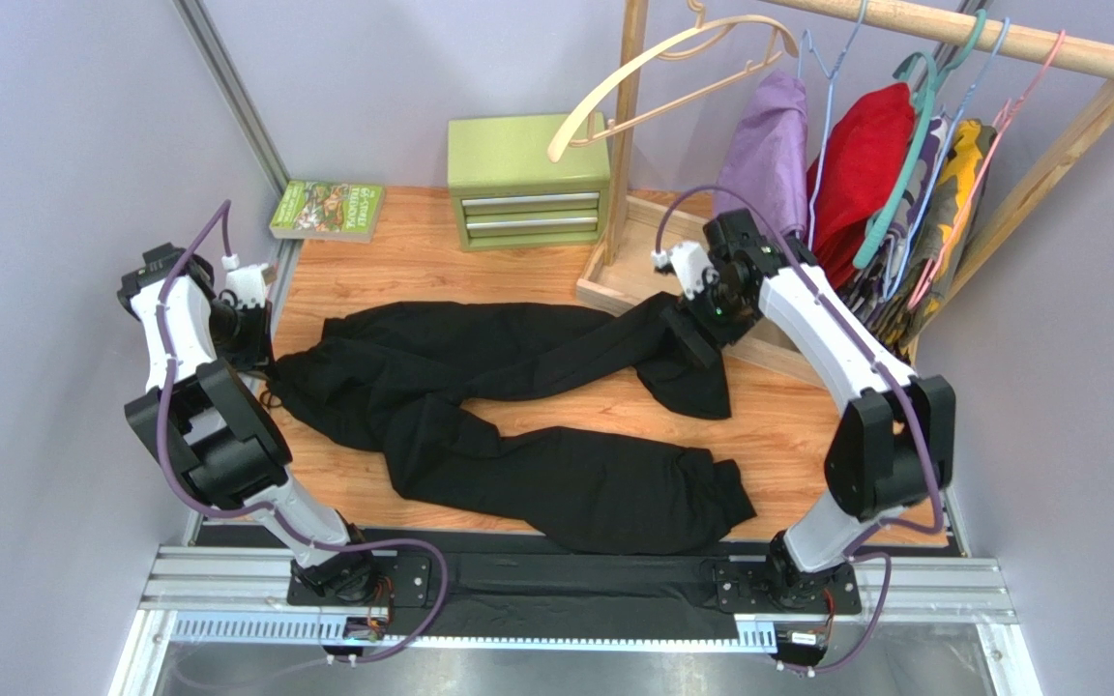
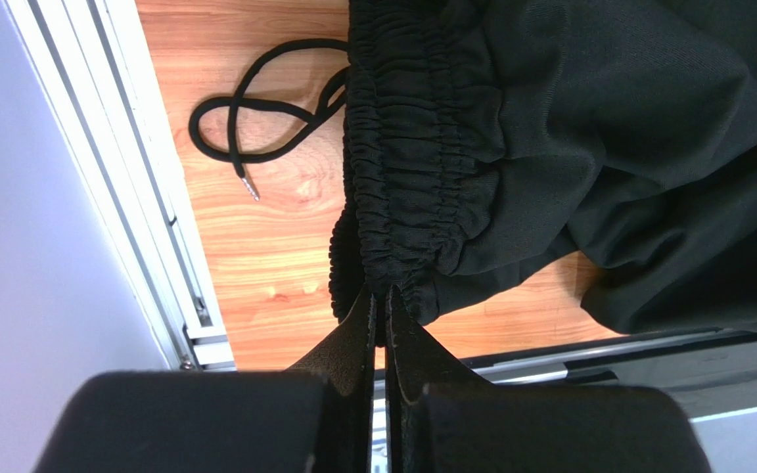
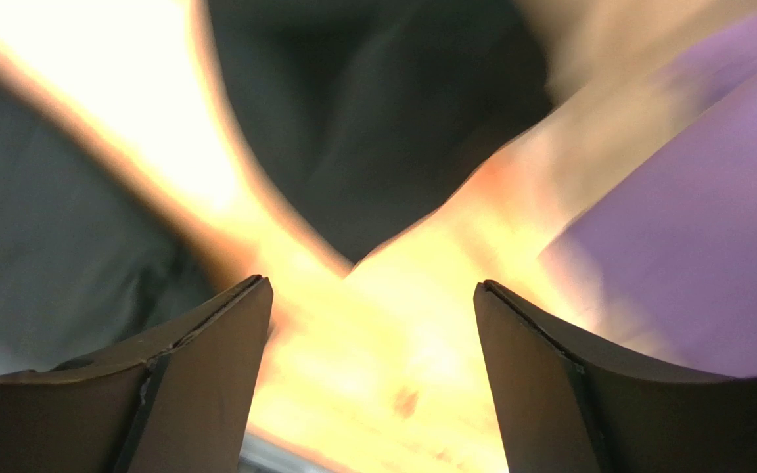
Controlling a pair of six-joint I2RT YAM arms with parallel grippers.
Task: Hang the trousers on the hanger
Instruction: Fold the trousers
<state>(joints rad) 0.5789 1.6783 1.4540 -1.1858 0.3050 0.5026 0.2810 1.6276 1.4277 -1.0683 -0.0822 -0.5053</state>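
Note:
The black trousers [image 1: 519,399] lie spread on the wooden table, waist to the left and both legs running right. My left gripper [image 2: 380,296] is shut on the gathered elastic waistband [image 2: 402,168]; in the top view it [image 1: 261,351] sits at the trousers' left end. My right gripper [image 3: 373,286] is open with nothing between its fingers. It hovers by the far leg's end [image 1: 694,370], beside the rack base. The right wrist view is blurred and shows black cloth [image 3: 373,128]. The pale wooden hanger [image 1: 665,65] hangs on the rack rail at the back, apart from both grippers.
A green drawer box [image 1: 527,181] and a book [image 1: 328,210] stand at the back. The wooden rack [image 1: 1042,51] at the right holds purple [image 1: 766,152] and red [image 1: 861,160] garments on thin hangers. A black drawstring [image 2: 254,108] lies loose by the left metal rail [image 2: 146,197].

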